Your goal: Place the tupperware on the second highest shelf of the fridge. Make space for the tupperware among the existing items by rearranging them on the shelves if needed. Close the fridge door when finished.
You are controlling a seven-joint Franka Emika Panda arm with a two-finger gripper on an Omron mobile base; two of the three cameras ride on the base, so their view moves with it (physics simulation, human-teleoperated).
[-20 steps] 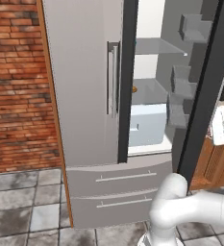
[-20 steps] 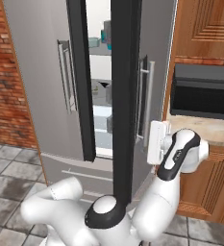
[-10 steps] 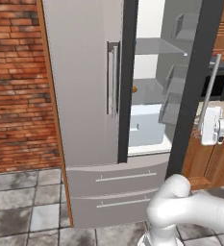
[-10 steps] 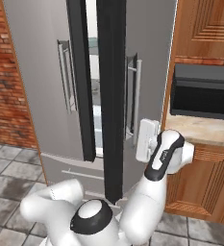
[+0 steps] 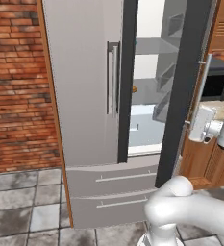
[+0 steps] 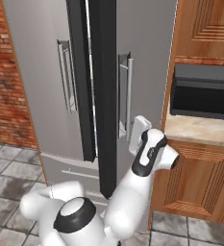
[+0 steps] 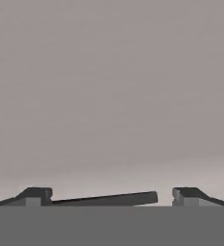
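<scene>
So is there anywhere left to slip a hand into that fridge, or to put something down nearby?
It's tight. The gap between the left door and the right door is narrow. Through it, the second highest shelf looks bare apart from a small brown piece near the left door. The beige counter under the microwave is free.

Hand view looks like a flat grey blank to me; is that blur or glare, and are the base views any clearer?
Hand view: no glare, just an even grey fridge door face right in front of the open hand, no texture to focus on. Left base view: sharp, softly lit, shelves readable through the gap. Right base view: crisp, the dark door edge blocks the inside.
</scene>
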